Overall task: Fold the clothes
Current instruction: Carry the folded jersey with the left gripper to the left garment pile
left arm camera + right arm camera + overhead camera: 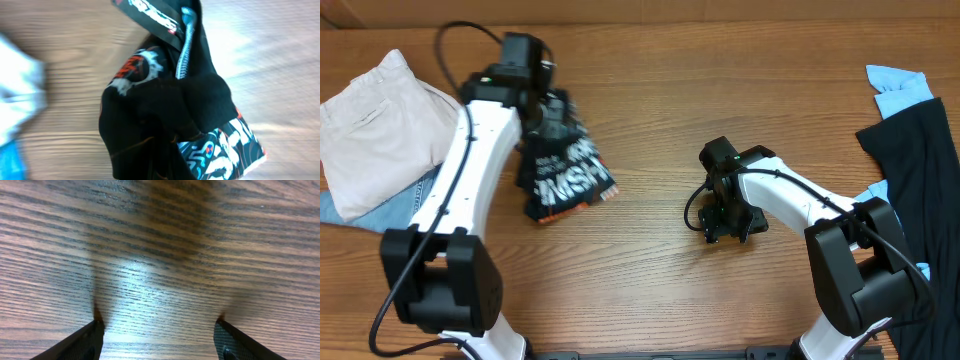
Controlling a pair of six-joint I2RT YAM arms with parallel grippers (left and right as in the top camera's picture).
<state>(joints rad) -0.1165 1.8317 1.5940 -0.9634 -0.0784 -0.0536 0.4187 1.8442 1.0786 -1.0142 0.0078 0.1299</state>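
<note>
At the left edge of the overhead frame a beige garment (370, 120) lies on a blue denim piece (390, 205). Just right of them, the left gripper (548, 112) is clenched on a bunched fold of the black jersey (563, 178), whose printed end spreads over the table (650, 100) toward lower centre. Right of centre the right gripper (728, 225) faces bare wood with its fingers (90, 337) spread wide, grasping nothing, and a black garment (920, 150) and a light-blue garment (895, 85) lie at the right edge.
</note>
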